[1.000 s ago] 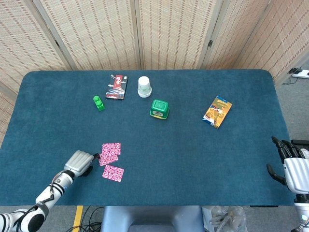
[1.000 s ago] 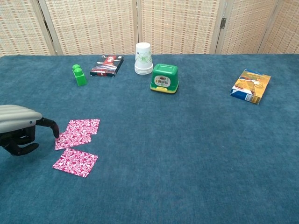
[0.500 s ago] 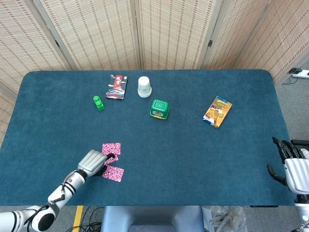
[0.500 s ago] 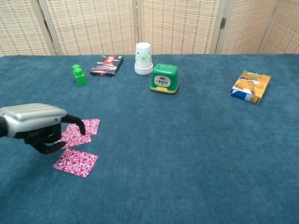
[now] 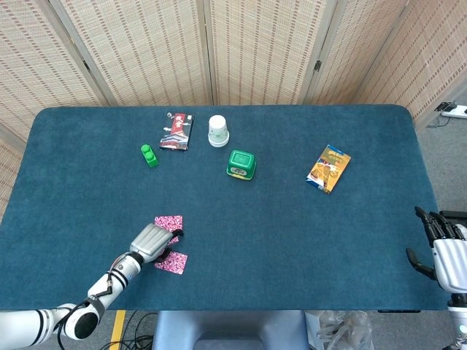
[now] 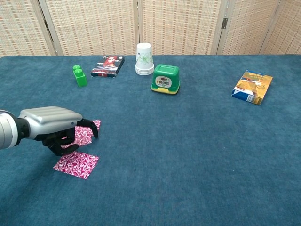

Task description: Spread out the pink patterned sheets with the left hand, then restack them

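Blue carpeted tabletop (image 5: 292, 233) is seen with the pink patterned sheets (image 6: 76, 164) fanned at lower left, partly covered by the left hand (image 6: 52, 123), fingers curled downward, its grasp undeterminable; thin, limp sheets are best slid flat.

Head view looks steeply down from high above the table's (image 5: 292, 240) near edge, covering all four edges; chest view sits lower, closer, facing the far edge; both share the surface's middle.
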{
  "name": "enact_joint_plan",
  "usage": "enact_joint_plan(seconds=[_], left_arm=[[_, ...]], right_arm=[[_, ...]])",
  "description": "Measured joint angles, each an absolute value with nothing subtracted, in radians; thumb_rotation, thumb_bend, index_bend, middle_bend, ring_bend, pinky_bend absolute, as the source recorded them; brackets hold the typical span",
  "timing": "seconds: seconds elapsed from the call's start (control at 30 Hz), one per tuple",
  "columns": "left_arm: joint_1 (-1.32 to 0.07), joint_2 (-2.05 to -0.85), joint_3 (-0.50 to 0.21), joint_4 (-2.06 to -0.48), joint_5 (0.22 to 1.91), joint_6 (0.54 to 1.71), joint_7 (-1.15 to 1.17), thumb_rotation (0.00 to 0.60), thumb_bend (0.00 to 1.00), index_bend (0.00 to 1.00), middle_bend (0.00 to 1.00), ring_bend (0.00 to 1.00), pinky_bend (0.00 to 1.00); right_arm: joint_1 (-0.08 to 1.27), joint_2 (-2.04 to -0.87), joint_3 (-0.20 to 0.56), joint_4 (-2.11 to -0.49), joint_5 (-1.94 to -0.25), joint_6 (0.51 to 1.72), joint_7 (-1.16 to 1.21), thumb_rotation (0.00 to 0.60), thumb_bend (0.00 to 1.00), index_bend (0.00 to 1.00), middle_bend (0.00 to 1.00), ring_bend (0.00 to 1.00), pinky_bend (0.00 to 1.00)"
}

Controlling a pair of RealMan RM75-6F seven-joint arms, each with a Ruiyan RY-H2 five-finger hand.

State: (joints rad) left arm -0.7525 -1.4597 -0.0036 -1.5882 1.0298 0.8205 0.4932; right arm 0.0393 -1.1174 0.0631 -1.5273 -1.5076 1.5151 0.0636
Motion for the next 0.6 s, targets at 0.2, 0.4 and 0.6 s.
enact_joint_plan(seconds=[0.2,0.4,0.6], left_arm=[[-0.757,-1.458,0.004,-1.590,1.014,0.829,0.505,0.600,0.56,0.26,0.97,0.93,1.00],[-0.753,-1.438,0.019,-1.605,1.009,0.839,0.514,0.600,0.56,0.27,0.97,0.93,1.00],[-0.744,-1.407,0.039,-1.625,1.007,0.846,0.520,0.600,0.56,0.28,0.97,0.93,1.00]], right_arm=[[0.041,-1.120,0.063,-1.526,-1.510,1.513,0.062,0.600,0.39,0.06,0.22,0.13,0.19],[0.041,-1.122,0.062,-1.527,-1.510,1.513,0.062,0.600,0.38,0.06,0.22,0.13,0.19],[0.040,-1.123,0.061,-1.527,-1.513,1.516,0.061,0.600,0.39,0.06,0.22,0.13,0.19]])
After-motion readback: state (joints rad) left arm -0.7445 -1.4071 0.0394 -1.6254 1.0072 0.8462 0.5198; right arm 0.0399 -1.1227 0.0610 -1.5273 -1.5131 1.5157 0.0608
